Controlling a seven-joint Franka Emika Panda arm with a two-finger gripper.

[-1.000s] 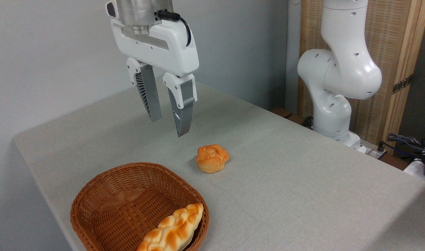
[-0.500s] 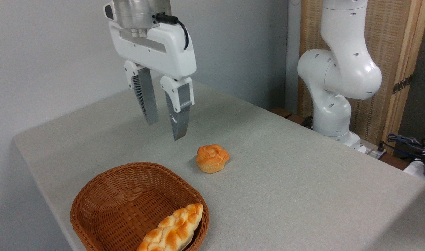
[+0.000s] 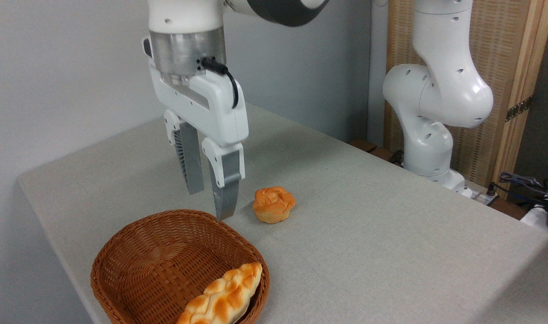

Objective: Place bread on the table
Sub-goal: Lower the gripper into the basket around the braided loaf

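The bread [image 3: 222,297], a long braided golden loaf, lies in the brown wicker basket [image 3: 134,261] against its front right rim, its near end cut off by the frame's bottom edge. My gripper [image 3: 208,204] hangs open and empty above the basket's far rim, well above and behind the loaf. Its grey ribbed fingers [image 3: 226,189] point down with a wide gap between them. The table [image 3: 368,234] is a wide surface covered in light grey woven cloth.
A small round knotted orange bun [image 3: 273,204] sits on the cloth just right of my gripper. The arm's white base [image 3: 429,148] stands at the table's far right edge, with cables [image 3: 530,189] beyond it.
My gripper has come down and slightly toward the camera, but is still well above the basket's far rim. It stays open. Loaf and bun have not moved.
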